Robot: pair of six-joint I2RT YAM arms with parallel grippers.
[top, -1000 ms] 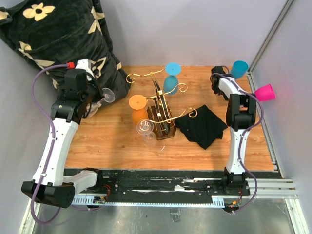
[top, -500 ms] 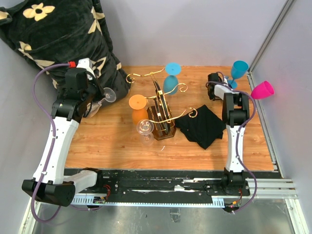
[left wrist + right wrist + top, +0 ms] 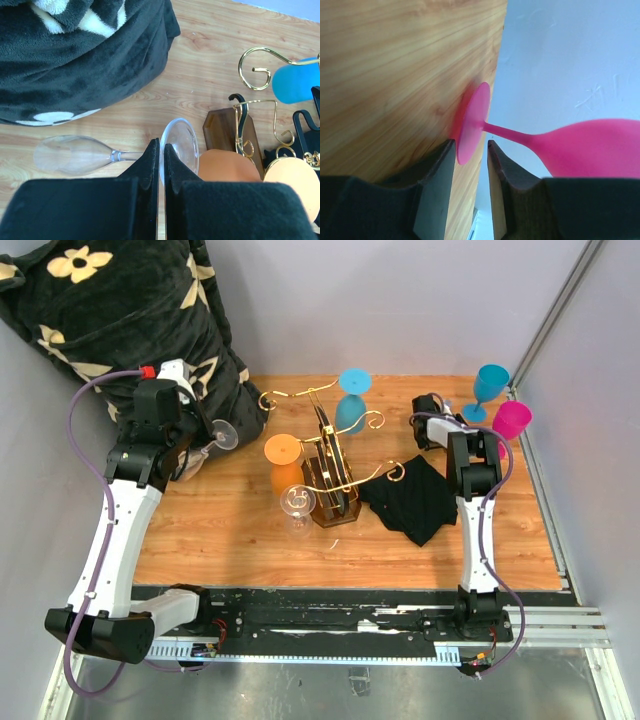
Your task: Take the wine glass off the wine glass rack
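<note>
The left gripper (image 3: 161, 150) pinches the foot of a clear glass (image 3: 75, 155), away from the rack (image 3: 338, 508) at mid-table; so thin a hold could let it swivel or slip; the right gripper (image 3: 471, 145) stands slightly parted around the foot of the pink glass (image 3: 590, 147), and might topple it on retreat; no writing is legible.

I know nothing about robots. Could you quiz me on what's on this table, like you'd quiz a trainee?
1. True or false: the left gripper is shut on the foot of a clear glass.
2. The glass nearest the pink glass is: A orange, B blue, C clear.
3. What lies just right of the rack?
Key: 1 true. 2 B, the blue glass. 3 a black cloth.
</note>
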